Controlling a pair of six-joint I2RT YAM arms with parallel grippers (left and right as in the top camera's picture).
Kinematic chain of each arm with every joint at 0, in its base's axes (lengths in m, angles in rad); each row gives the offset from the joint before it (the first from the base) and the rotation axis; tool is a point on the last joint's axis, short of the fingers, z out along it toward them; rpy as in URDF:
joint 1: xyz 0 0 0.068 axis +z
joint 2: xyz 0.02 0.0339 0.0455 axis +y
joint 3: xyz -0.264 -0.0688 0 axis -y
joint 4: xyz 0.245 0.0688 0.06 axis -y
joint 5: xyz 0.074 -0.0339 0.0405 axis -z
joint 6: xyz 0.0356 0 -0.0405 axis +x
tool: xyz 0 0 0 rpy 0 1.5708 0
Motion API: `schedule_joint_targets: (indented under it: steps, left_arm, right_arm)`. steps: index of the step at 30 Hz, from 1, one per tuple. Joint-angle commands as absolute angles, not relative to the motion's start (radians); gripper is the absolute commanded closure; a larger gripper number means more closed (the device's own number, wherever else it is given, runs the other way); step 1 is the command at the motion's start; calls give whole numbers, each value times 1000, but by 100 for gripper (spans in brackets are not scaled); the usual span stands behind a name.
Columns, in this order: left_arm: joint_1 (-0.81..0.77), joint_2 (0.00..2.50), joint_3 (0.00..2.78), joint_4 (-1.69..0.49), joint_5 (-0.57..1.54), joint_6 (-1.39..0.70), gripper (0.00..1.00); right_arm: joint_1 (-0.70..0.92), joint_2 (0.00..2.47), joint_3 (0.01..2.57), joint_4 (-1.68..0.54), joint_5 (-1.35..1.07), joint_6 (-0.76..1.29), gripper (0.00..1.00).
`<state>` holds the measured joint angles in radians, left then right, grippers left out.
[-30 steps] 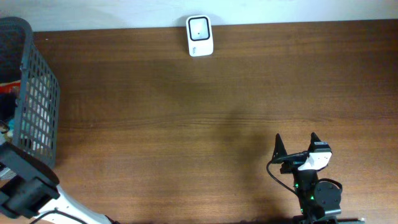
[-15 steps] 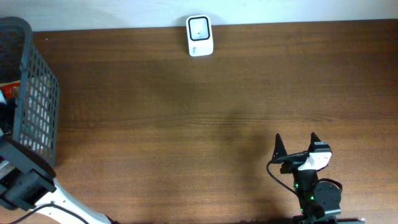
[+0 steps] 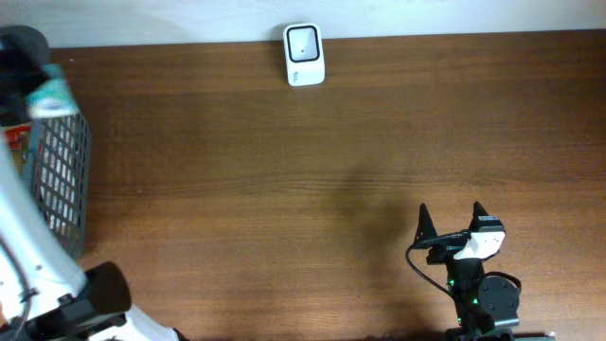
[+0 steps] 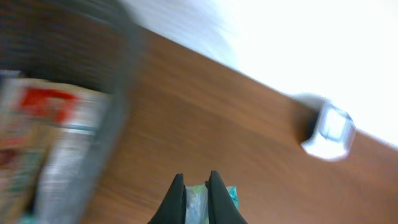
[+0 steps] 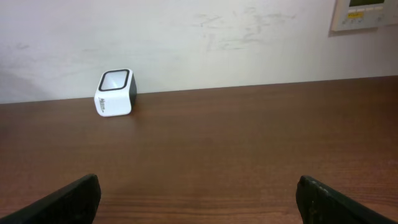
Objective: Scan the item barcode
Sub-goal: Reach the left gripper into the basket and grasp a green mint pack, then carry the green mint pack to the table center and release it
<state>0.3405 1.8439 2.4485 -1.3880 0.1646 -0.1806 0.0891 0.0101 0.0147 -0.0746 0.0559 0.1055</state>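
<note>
1. Nearest the robot, bottom right in the overhead view: right end effector (image 3: 451,208), fingers spread wide w/ nothing btwn them, low over the surface (image 3: 284,189). It is well apart from everything else.
2. Bottom left: the white left arm (image 3: 28,246) runs up the left side toward the far-left corner.
3. Mid-left: a dark mesh basket (image 3: 62,170) at the surface's left edge. Inside are packets (image 4: 56,124) w/ red and white print. The wrist view is too blurred to read them.
4. Above the basket's far end: left end effector (image 4: 196,175), closed on the item (image 4: 196,202), a small teal-and-white thing pinched at the fingertips. So the task's thing is in the air over the basket, not yet near the scanner.
5. Handling, as a judgement: the fingers stand almost together, so the item is prob. thin, a light, soft packet or pouch. Film wrap could be slick and may flop or twist in a tip pinch. It is best held by an edge or seam, leaving the flat faces free. Where the barcode sits can't be told.
6. Far edge, approx. mid-width: the white scanner (image 3: 304,54), dark-rimmed window on its upper face, standing alone and well apart from the item. Bare brown wood lies btwn.
7. Farthest: a pale wall (image 5: 217,43) behind the surface, w/ a small panel (image 5: 364,12) at upper right.
</note>
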Motion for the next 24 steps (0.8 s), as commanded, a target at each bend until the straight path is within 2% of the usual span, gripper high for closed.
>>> schedule_joint_targets:
  steps: [1, 4, 8, 11, 15, 18, 21, 22, 23, 24]
  left_arm:
    - [174, 1851, 2352, -1361, 195, -186, 100]
    - [4, 1851, 2133, -1250, 195, -191, 100]
    - [-121, 1851, 1855, -1085, 196, -244, 100]
    - [-230, 1851, 1580, -837, 196, -325, 100]
    - [-295, 1854, 1444, -668, 195, -368, 100]
    - [-351, 1908, 1435, -632, 200, -434, 100]
    - [-407, 1977, 1435, -585, 298, -459, 99]
    - [-420, 1982, 1435, -582, 299, -459, 71]
    - [-427, 1982, 1435, -582, 299, -459, 35]
    - [-427, 1982, 1435, -575, 299, -459, 9]
  right_arm:
    - [96, 4, 6, -75, 61, 109, 1]
    - [96, 4, 6, -75, 61, 109, 1]
    - [96, 4, 6, -75, 61, 108, 1]
    - [96, 4, 6, -75, 61, 109, 1]
    - [96, 4, 6, -75, 61, 109, 1]
    - [96, 4, 6, -75, 61, 108, 1]
    - [96, 4, 6, -75, 61, 108, 1]
    - [96, 4, 6, -75, 61, 108, 1]
    - [96, 4, 6, -75, 61, 109, 1]
    - [96, 4, 6, -75, 61, 108, 1]
